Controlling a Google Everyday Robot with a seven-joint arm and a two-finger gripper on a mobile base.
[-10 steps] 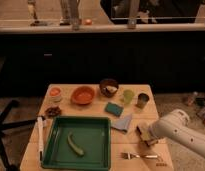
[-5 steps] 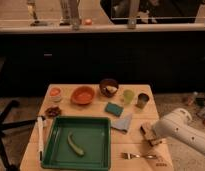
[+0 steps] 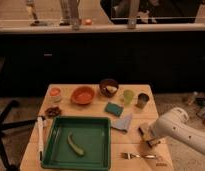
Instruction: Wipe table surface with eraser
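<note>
The table surface [image 3: 133, 142] is a light tan wooden top carrying several items. My white arm reaches in from the right. Its gripper [image 3: 150, 138] sits low over the table's right side, just right of the grey-blue cloth. It is shut on the eraser [image 3: 145, 131], a small brownish block with a pale top that rests on or just above the wood. The arm hides part of the eraser and the fingers.
A green tray [image 3: 58, 150] holding a green vegetable [image 3: 75, 145] fills the front left, and a white marker [image 3: 40, 137] lies beside it. A teal sponge [image 3: 114, 108] and folded cloth [image 3: 123, 122] lie mid-table. Bowls [image 3: 83, 95] and cups [image 3: 128, 96] line the back. A fork [image 3: 141, 156] lies in front of the gripper.
The arm and the eraser have shifted only a little at the table's right side. Nothing else has moved.
</note>
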